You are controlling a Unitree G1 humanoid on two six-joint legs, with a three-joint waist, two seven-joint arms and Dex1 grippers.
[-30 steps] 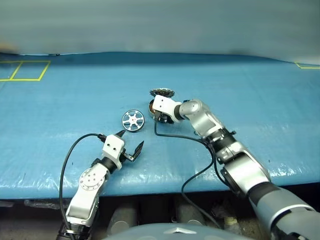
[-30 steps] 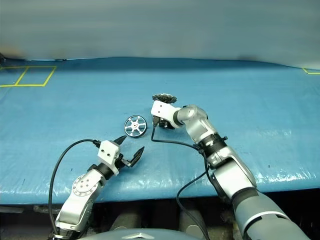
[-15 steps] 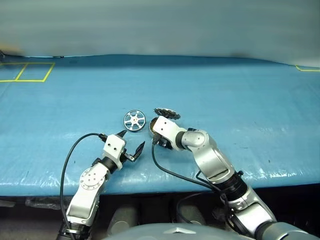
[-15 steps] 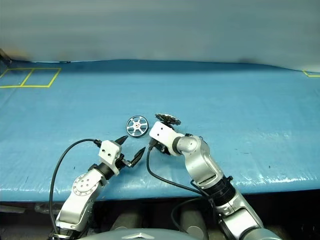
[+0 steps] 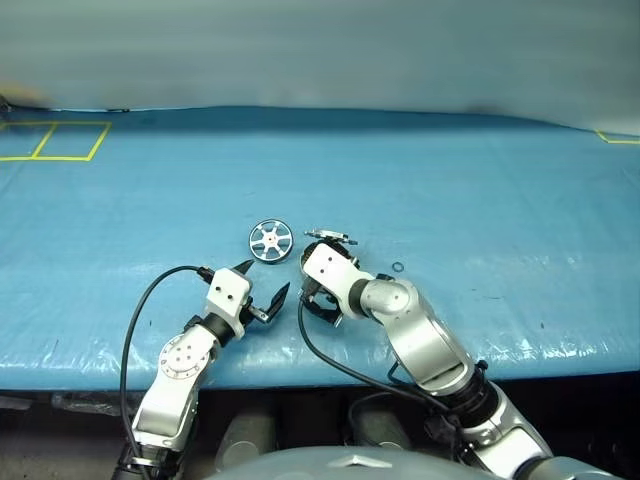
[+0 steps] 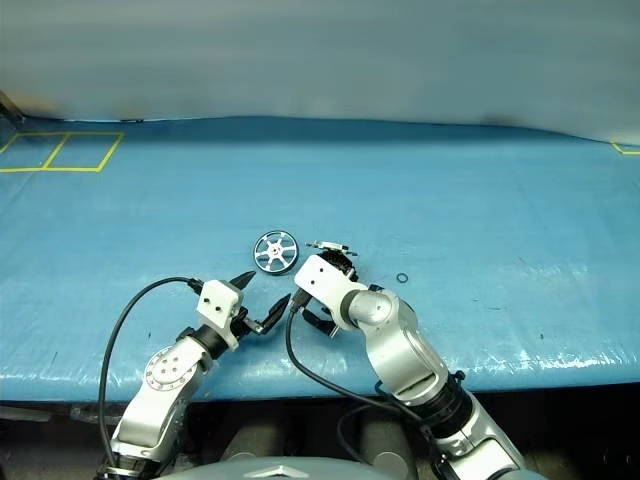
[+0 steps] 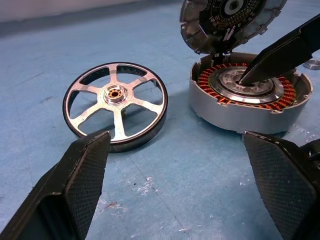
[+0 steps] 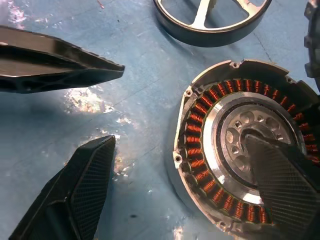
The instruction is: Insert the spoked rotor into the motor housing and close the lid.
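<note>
Right gripper (image 8: 165, 175), spread wide, hangs over the open housing (image 7: 247, 97), one finger tip above its hub. The lid (image 7: 227, 20) stands tilted up at the housing's far edge. The rotor (image 7: 115, 105) lies tilted on the blue counter (image 5: 480, 180) just left of it. Left gripper (image 5: 262, 288), also spread, waits nearer. Insertion not yet begun; the next move likely calls for grasping the rotor.

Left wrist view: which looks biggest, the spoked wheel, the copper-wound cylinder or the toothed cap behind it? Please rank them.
1. The motor housing looks largest.
2. The spoked rotor is close behind; both lie about equally near, so the gap is slight.
3. The lid looks smallest, but it is tilted, cut off by the frame and farther away, so that is unsure.
</note>
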